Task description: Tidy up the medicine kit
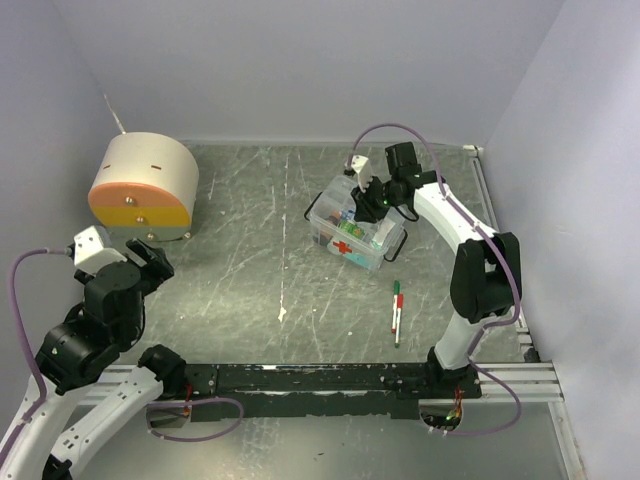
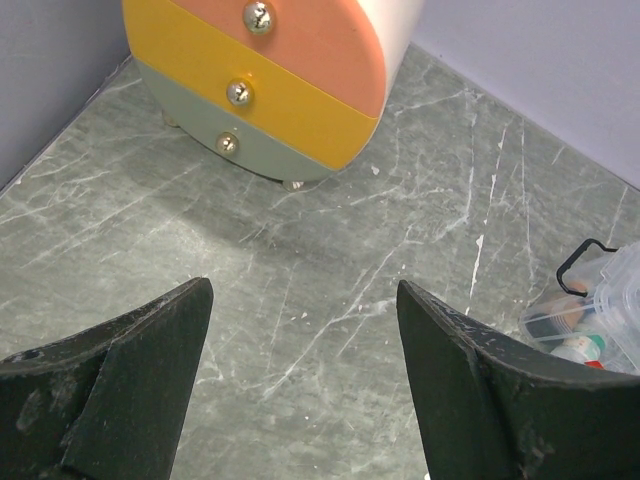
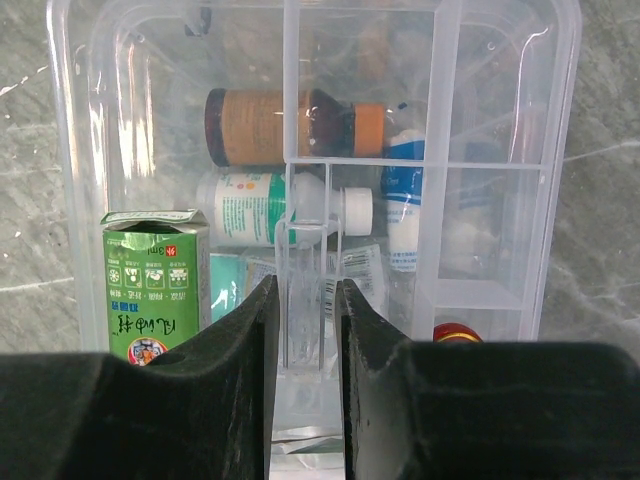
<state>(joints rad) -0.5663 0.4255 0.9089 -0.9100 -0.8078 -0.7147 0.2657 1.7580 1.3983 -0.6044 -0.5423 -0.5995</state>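
- Far left: 3-drawer cabinet [image 1: 143,188], all drawers shut.
- Left gripper [image 2: 303,300]: jaws spread wide, nothing between them, hovering over bare table [image 1: 260,270] just short of cabinet.
- Centre-right: medicine kit box [image 1: 345,250], lid off, well apart from left arm. Right arm far nearer.
- Right gripper [image 3: 305,290]: directly above box, jaws narrowed either side of upright insert-tray handle [image 3: 305,228], seemingly pinching it.
- Lift path straight up looks free.
- Marker pen [image 1: 397,312] lies loose on table, near side of box.
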